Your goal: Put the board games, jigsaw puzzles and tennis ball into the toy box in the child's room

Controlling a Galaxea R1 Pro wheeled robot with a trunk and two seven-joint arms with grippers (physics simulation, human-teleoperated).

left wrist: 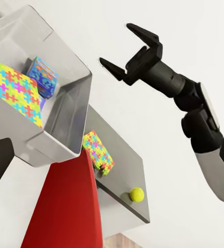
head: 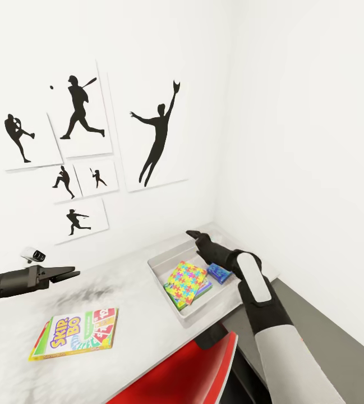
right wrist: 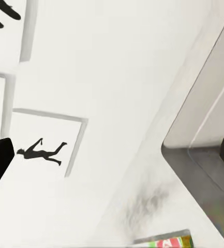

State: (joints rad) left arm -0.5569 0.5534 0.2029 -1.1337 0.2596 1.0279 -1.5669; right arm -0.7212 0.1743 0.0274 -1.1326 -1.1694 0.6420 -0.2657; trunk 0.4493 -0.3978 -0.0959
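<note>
Right gripper (left wrist: 123, 51) spread wide, empty, above toy box (head: 165, 262) | left gripper (head: 69, 273) spread wide, empty | risk: Skip-Bo box (head: 75, 333) lies flat below it, fingers may skid off.

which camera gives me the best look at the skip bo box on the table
The head view: the Skip-Bo box lies flat on the table, whole, with its lettering readable, below the left hand. The right wrist view catches a red and green strip of it at the picture's edge.
</note>
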